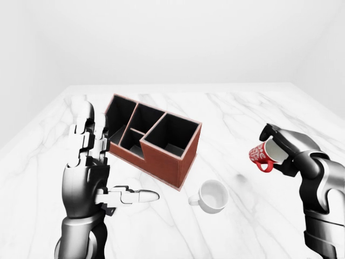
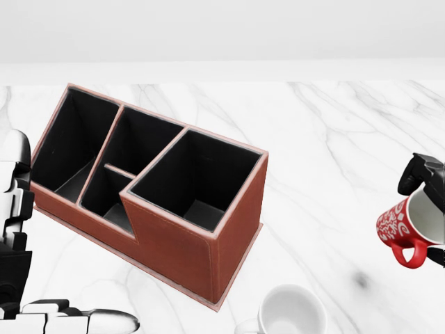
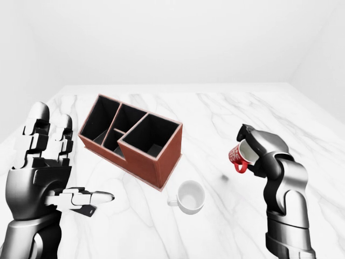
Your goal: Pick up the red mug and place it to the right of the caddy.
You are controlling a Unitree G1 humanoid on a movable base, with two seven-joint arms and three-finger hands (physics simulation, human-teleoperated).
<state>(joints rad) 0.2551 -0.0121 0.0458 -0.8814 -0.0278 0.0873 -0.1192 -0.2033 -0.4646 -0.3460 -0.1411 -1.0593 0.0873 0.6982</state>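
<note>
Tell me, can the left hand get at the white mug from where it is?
Probably yes. The left hand is open, and only bare marble tabletop lies between it and the white mug; the caddy sits higher in the view.

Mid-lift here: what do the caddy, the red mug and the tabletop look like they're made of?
Caddy: looks like reddish-brown leather or leatherette, matte, with paler stitched-looking edges and a black lining. Red mug in the right hand: probably glazed ceramic, with a white pattern and a pale inside. Table: white marble look with grey veins, smooth. All rendered, so only apparent.
</note>
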